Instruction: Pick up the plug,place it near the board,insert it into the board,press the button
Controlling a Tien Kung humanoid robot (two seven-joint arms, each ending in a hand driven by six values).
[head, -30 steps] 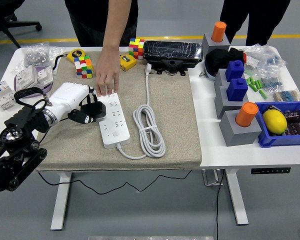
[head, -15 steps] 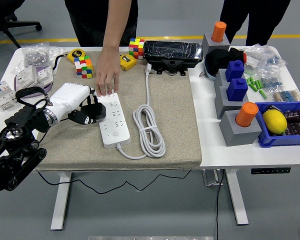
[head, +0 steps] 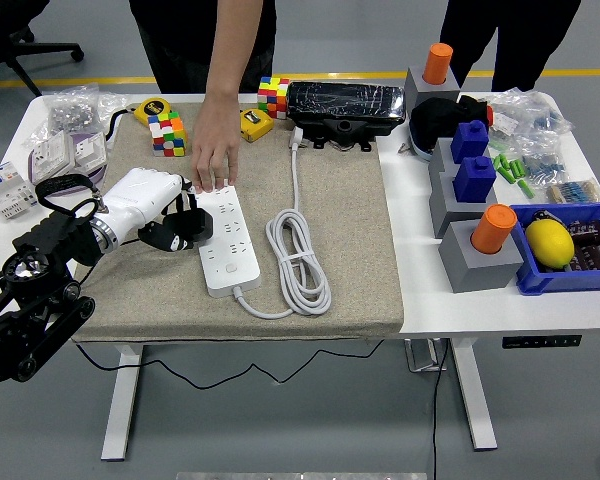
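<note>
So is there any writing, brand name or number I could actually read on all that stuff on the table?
None can be read from the head view.
Yellow tape measure: has a dark label, too small to read.
Small yellow box: dark marking, blurred.
White packets at the left: print too small.
Power strip: no legible marking.
Control panel under the table's edge: tiny symbols, unreadable.
</note>
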